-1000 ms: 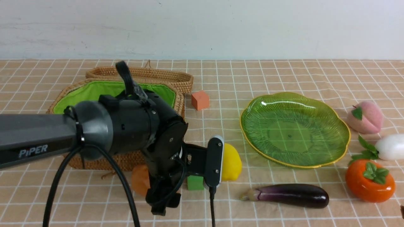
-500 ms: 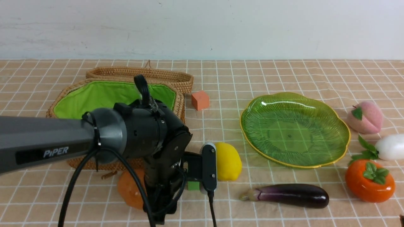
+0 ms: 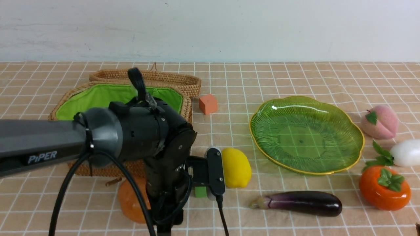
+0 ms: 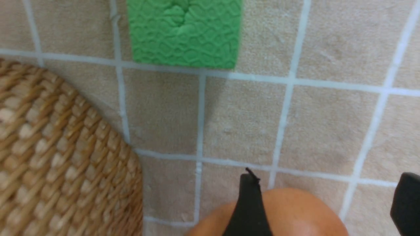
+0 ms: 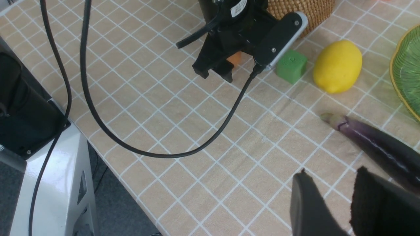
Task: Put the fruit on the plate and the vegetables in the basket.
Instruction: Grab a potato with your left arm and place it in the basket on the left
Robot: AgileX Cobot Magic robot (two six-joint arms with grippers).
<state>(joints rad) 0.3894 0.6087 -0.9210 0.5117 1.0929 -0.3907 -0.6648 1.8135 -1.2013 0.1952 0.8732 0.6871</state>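
Lying on the bench (image 3: pixel 229 82) just in front of the basket (image 3: pixel 187 109), the potato (image 3: pixel 128 205) now shows lower and further left in the front view than a second ago, and more of it is uncovered. The left claw (image 4: pixel 328 178) stands wide over it. In the left wrist view one black finger (image 4: pixel 249 209) crosses the potato's orange skin and the other stands clear of it on the opposite side, so the potato sits between them unclamped. The left arm's wrist camera (image 3: pixel 215 170) has slid leftward. The lemon (image 3: pixel 237 167), half hidden before, is now nearly all in sight, just beside the green cube (image 5: pixel 291 65). Nothing else has shifted. The eggplant (image 3: pixel 302 203) lies on the near bench right of the lemon and the plate (image 3: pixel 306 136) sits behind it. The persimmon (image 3: pixel 384 188), radish (image 3: pixel 405 152) and peach (image 3: pixel 380 122) stay grouped off the plate's right edge. The orange cube (image 3: pixel 208 104) rests between basket and plate, and the wicker lid (image 3: pixel 147 78) lies behind the basket. The right claw (image 5: pixel 332 172) hangs high above the bench, its fingers a narrow gap apart and gripping nothing.
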